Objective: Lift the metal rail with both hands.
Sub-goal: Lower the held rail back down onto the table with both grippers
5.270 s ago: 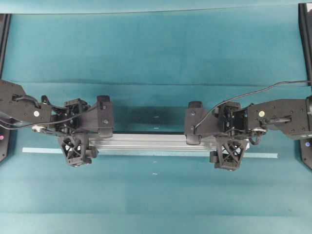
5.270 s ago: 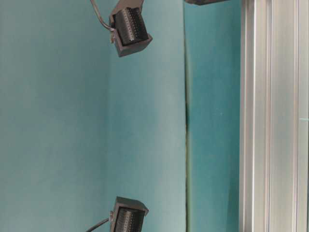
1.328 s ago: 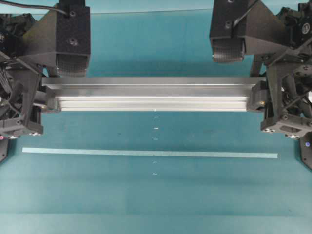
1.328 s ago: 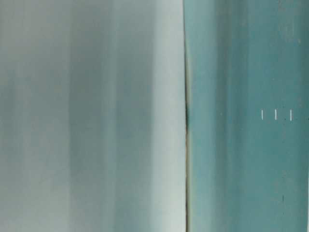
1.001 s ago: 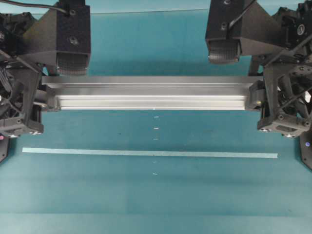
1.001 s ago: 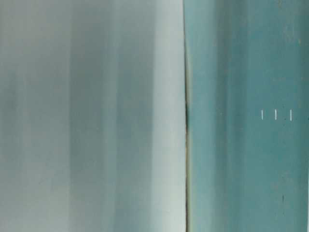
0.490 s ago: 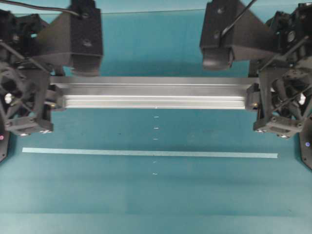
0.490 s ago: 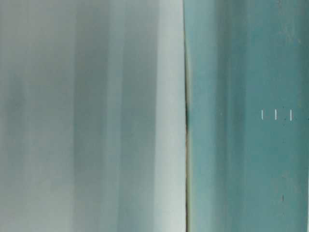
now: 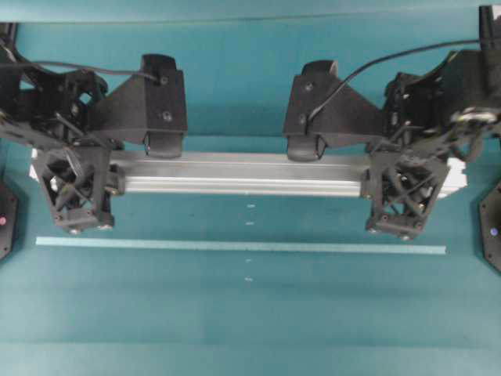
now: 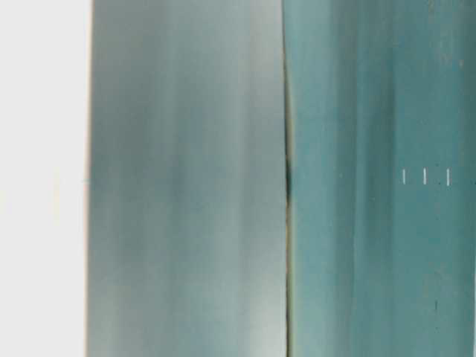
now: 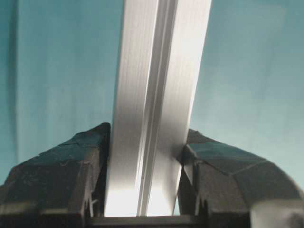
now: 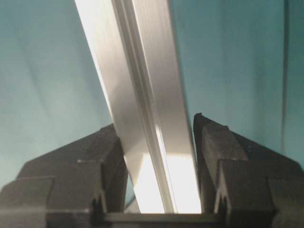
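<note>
You've got the rail (image 9: 243, 174) pinched at both ends, left tool (image 9: 76, 188) and right tool (image 9: 407, 196) clamped on it. It spans mid-frame, level, apparently clear of the table (image 9: 250, 313). Lift looks essentially done.

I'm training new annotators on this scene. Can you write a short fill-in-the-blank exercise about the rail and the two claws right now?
1. The metal rail is clamped by ____ claws.
2. The left claw is shut on the rail near its ____ end in the overhead view.
3. The pale tape strip lies ____ to the rail.
4. The right claw grips the ____.

Missing words: two; left; parallel; rail
</note>
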Action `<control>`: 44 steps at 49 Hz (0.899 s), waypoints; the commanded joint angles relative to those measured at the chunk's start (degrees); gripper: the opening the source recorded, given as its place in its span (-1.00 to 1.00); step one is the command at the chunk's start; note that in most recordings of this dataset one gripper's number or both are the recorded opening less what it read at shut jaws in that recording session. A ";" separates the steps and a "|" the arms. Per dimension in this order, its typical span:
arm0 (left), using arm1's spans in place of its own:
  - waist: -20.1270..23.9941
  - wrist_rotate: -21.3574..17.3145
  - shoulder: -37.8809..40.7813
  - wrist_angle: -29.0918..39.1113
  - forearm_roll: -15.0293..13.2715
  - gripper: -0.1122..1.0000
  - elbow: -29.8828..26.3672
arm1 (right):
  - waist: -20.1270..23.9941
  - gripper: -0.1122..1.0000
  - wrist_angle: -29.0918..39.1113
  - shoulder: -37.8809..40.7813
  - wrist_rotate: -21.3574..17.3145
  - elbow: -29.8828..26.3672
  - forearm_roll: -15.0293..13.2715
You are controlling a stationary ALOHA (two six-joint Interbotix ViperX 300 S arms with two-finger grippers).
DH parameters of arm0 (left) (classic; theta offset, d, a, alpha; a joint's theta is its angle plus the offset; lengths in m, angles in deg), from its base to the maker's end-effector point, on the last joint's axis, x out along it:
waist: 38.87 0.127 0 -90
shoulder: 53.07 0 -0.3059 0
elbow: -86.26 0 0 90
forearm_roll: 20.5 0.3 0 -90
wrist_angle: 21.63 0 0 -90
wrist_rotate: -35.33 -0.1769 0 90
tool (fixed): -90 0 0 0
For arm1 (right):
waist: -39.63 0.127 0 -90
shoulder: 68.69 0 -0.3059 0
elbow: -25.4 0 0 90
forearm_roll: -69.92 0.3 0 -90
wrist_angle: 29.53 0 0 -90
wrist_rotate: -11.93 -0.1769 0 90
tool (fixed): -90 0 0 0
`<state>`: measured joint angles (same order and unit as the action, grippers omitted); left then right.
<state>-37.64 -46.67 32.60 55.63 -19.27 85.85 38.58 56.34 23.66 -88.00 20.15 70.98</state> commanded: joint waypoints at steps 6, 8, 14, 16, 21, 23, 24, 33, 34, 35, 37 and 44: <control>0.79 1.49 -0.44 -5.45 0.26 -0.24 4.57 | -0.88 -0.12 -7.73 0.09 0.18 5.10 -0.26; 0.79 1.41 0.00 -6.15 0.09 -0.24 5.63 | -0.88 -0.12 -9.23 0.35 0.44 6.24 -0.26; 0.79 1.67 0.88 -9.05 0.09 -0.24 7.65 | -0.88 -0.12 -13.80 1.05 0.88 9.76 -0.26; 0.79 1.67 1.14 -10.55 0.09 -0.24 8.61 | -0.88 -0.12 -15.03 1.23 0.97 10.81 -0.26; 0.88 1.58 1.85 -15.29 0.26 -0.24 12.74 | -0.97 -0.12 -18.81 1.76 1.14 14.15 -0.44; 0.79 1.58 2.20 -17.23 0.09 -0.24 14.68 | -0.88 -0.12 -20.74 1.85 1.14 15.47 -0.44; 0.79 1.67 2.37 -18.28 0.09 -0.24 15.56 | -0.88 -0.12 -21.80 2.02 1.14 16.08 -0.44; 0.18 1.85 3.87 -25.66 0.09 -0.24 21.01 | -0.53 -0.12 -28.13 2.55 0.97 20.65 -0.44; 0.18 1.85 3.96 -26.10 0.09 -0.24 21.36 | -0.53 -0.12 -28.74 2.55 0.88 21.01 -0.44; 0.26 1.85 4.04 -26.63 0.09 -0.24 21.80 | -0.53 -0.12 -29.09 2.64 0.88 21.18 -0.44; 0.26 1.85 4.31 -27.42 0.09 -0.24 22.41 | -0.53 -0.12 -29.53 2.64 0.88 21.80 -0.53; 0.26 1.85 4.92 -30.23 0.09 -0.24 24.43 | -0.09 -0.12 -31.20 2.90 0.88 23.38 -0.35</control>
<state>-37.64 -46.58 37.69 26.89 -18.83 110.10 38.49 26.55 26.64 -86.42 43.44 70.36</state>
